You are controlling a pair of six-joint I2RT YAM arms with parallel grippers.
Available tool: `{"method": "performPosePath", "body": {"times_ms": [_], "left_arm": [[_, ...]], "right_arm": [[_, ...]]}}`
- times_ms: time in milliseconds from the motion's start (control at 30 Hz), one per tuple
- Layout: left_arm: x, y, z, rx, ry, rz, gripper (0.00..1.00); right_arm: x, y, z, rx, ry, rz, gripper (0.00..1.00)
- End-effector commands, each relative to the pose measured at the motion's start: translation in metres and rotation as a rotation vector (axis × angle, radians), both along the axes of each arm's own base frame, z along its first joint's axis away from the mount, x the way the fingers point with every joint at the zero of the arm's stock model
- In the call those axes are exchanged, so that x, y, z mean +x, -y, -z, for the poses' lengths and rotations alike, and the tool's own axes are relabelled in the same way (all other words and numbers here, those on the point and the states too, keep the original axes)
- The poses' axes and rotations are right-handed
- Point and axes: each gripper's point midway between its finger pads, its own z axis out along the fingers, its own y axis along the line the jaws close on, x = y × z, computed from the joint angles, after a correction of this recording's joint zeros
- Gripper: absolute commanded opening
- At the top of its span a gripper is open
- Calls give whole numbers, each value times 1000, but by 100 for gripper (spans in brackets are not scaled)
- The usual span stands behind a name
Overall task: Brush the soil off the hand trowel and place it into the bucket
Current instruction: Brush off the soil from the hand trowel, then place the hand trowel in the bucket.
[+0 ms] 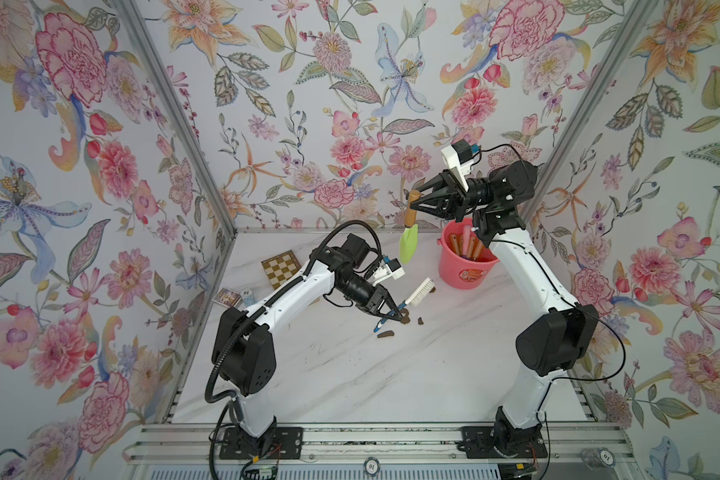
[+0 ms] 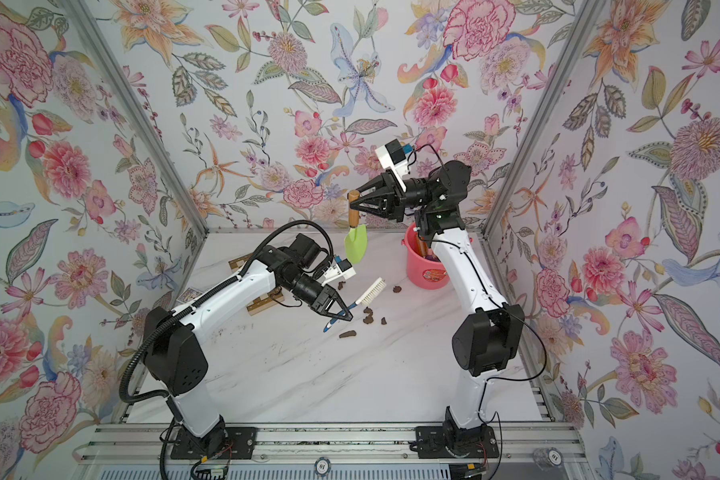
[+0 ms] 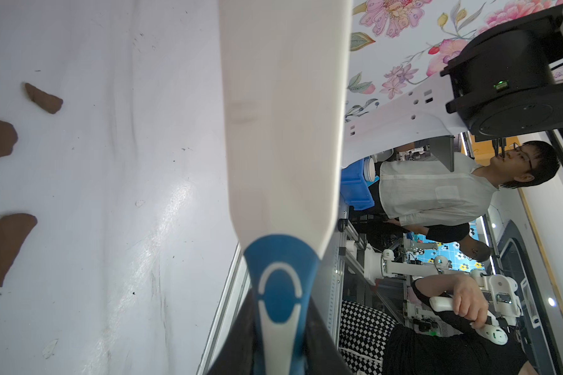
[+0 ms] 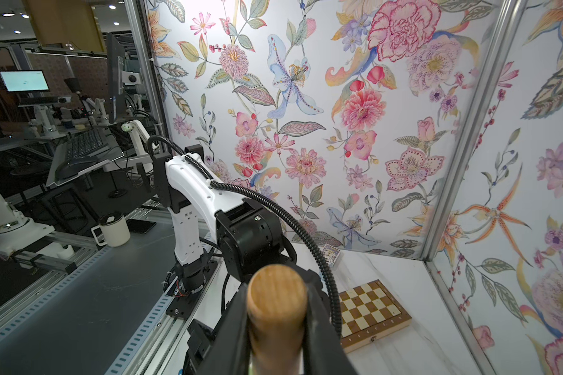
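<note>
Centre-left of frame: left gripper (image 1: pixel 396 316) was clamped hard on the blue-and-white handle of the brush (image 1: pixel 420 292), bristle head up-right of the jaws. Left arm reached forward and low over the table (image 1: pixel 350 374), wrist pitched slightly down.

Soil (image 1: pixel 386 333) lay in loose lumps on the table, just beside and below those fingertips.

Centre: trowel (image 1: pixel 408 246) hung blade-down in the air, apart from the brush, left of the bucket and not over it. I couldn't make out any soil on the blade.

It looked light and stiff, with a smooth round wooden handle that could pivot in a pinch. The best hold is probably mid-handle.

Right gripper (image 1: pixel 415 198) was closed on the handle near its top end. Right arm had its elbow raised and its wrist level, pointing frame-left.

Right of centre: bucket (image 1: pixel 466 272) stood on the table under that wrist, with other tools already inside.
</note>
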Motion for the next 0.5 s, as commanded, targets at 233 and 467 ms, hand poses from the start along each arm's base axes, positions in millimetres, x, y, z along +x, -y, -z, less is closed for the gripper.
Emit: {"method": "performPosePath", "body": {"times_ms": [233, 467], "left_arm": [[68, -17, 3, 67, 175, -320, 0], [101, -31, -6, 112, 309, -464, 0]], "right_arm": [[80, 75, -16, 135, -22, 544, 7], [164, 152, 46, -139, -38, 1236, 4]]}}
